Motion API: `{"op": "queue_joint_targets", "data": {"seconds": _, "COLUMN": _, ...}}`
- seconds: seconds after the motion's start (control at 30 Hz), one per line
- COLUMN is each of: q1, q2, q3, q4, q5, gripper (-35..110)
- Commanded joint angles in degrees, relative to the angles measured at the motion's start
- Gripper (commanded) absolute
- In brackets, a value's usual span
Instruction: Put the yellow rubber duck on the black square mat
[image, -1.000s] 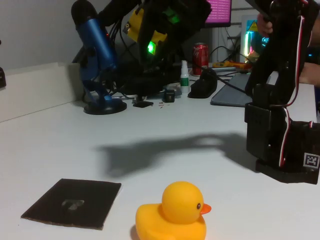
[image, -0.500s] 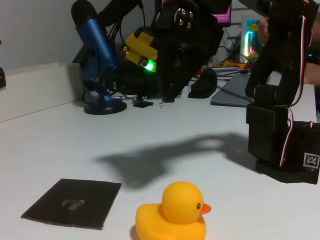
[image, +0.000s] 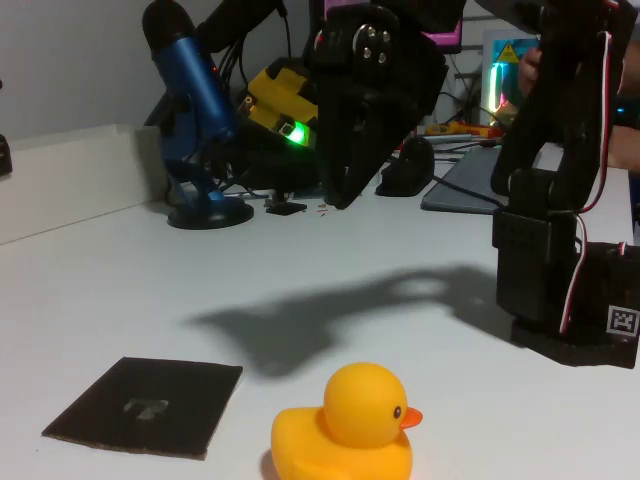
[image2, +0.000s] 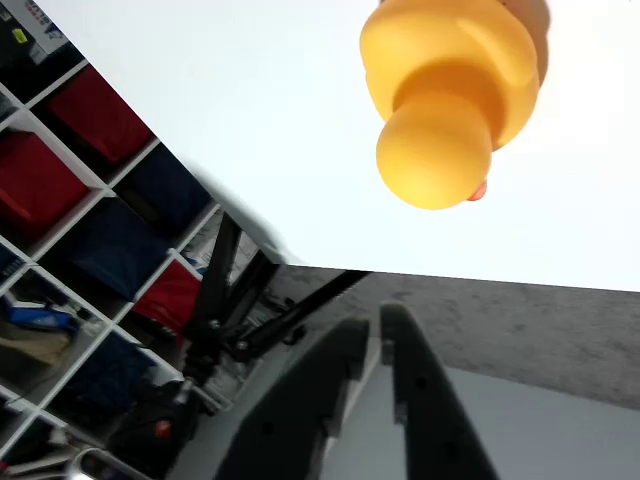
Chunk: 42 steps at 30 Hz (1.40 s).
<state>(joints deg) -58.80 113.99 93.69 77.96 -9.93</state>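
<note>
Yellow rubber duck (image: 345, 425) sits near on the worktop (image: 120, 270), just right of the black square mat (image: 150, 405), not on it. Your fingers (image2: 375, 335), nearly closed and empty, hang far above. Everything remains.

Glossy smooth rubber duck (image: 345, 425), matt black mat (image: 148, 405), smooth white table (image: 120, 280).

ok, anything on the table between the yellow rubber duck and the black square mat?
No. In the fixed view, only bare white table separates the glossy yellow rubber duck from the thin black square mat; they sit apart, not touching.
</note>
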Motion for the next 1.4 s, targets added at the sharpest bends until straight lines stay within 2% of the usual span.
{"op": "queue_joint_targets", "data": {"seconds": 0.0, "q1": -2.0, "q2": 1.6, "q3": 2.2, "q4": 0.1, "q5": -2.9, "gripper": 1}}
{"op": "queue_joint_targets", "data": {"seconds": 0.33, "q1": -2.1, "q2": 1.8, "q3": 4.2, "q4": 0.1, "q5": -16.8, "gripper": 1}}
{"op": "queue_joint_targets", "data": {"seconds": 0.93, "q1": -2.1, "q2": 1.2, "q3": 4.2, "q4": 0.1, "q5": -17.1, "gripper": 2}}
{"op": "queue_joint_targets", "data": {"seconds": 1.03, "q1": -2.1, "q2": 1.2, "q3": 4.2, "q4": 0.1, "q5": -17.1, "gripper": 7}}
{"op": "queue_joint_targets", "data": {"seconds": 1.23, "q1": -2.1, "q2": 1.2, "q3": 4.2, "q4": 0.1, "q5": -17.1, "gripper": 27}}
{"op": "queue_joint_targets", "data": {"seconds": 1.37, "q1": -2.1, "q2": 1.2, "q3": 4.2, "q4": 0.1, "q5": -16.5, "gripper": 31}}
